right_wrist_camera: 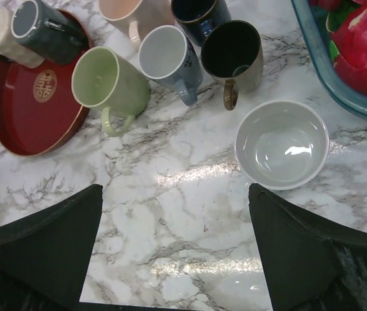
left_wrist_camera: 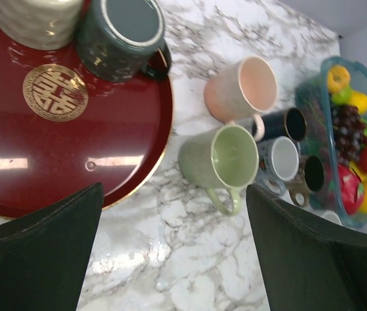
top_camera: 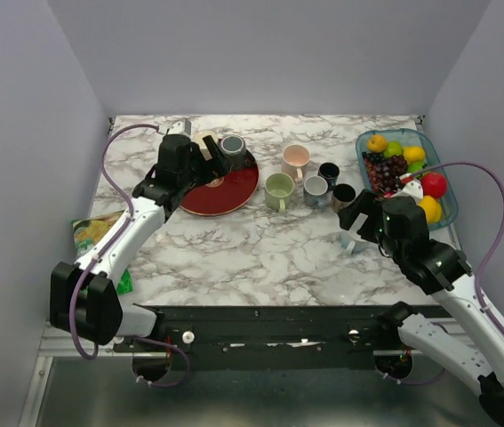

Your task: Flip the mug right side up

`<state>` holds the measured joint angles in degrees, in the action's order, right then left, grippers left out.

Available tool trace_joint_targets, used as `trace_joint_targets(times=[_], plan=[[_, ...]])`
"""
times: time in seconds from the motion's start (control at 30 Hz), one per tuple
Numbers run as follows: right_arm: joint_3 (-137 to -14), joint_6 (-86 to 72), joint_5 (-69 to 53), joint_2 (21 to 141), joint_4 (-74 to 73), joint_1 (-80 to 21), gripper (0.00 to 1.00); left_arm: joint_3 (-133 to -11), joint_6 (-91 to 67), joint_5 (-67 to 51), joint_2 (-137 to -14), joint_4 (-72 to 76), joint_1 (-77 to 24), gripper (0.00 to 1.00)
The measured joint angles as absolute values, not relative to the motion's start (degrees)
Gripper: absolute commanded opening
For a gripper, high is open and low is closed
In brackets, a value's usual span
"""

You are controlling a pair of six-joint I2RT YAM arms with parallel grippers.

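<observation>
The red tray (top_camera: 234, 189) carries two vessels at its far rim: the dark grey mug (top_camera: 232, 145), a flat pale-ringed face uppermost, and touching it a cream cup (left_wrist_camera: 34, 23). Right of the tray stand five upright mugs, tightly grouped: pink (top_camera: 295, 158), green (top_camera: 278, 189), navy (top_camera: 328, 172), pale blue (top_camera: 315, 189) and brown (top_camera: 343, 196). Further right are one white bowl (right_wrist_camera: 281, 144) and one fruit dish (right_wrist_camera: 319, 68) at the table's edge. The left gripper (left_wrist_camera: 175, 193) hangs over the tray's near rim, jaws wide, holding nothing. The right gripper (right_wrist_camera: 175, 188), equally spread and empty, is over bare marble (top_camera: 260, 253) nearer than the tray.
</observation>
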<state>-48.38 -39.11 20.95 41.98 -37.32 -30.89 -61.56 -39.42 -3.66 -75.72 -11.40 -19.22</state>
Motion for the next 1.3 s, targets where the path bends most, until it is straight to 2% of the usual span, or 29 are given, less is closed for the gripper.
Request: trace_joint_targets(times=[0.2,0.47,0.67,0.83,1.07,1.3], plan=[[-48.4,-38.8,19.8,41.3,-37.3,-30.9,1.00,-69.9,-44.0,7.9,-85.3,-13.0,-23.4,0.99],[-48.1,-38.9,19.6,39.6,-37.2,-30.9,1.00,-93.2,-50.6,21.5,-106.1,-19.4,-29.1,0.96],[-45.1,-38.9,19.6,35.2,-37.0,-30.8,1.00,-100.7,-57.0,28.1,-117.5,-25.5,-30.3,0.94],[-43.7,-38.9,19.7,32.9,-37.0,-30.7,1.00,-112.4,-61.0,32.1,-127.0,-32.9,-31.1,0.93],[-43.5,-38.9,20.2,31.5,-37.1,-30.7,1.00,-121.5,-64.0,36.6,-130.6,-39.5,-32.1,0.91],[-43.5,-38.9,20.5,30.2,-37.1,-30.7,1.00,-122.4,-64.8,38.4,-130.6,-41.9,-32.4,0.90]])
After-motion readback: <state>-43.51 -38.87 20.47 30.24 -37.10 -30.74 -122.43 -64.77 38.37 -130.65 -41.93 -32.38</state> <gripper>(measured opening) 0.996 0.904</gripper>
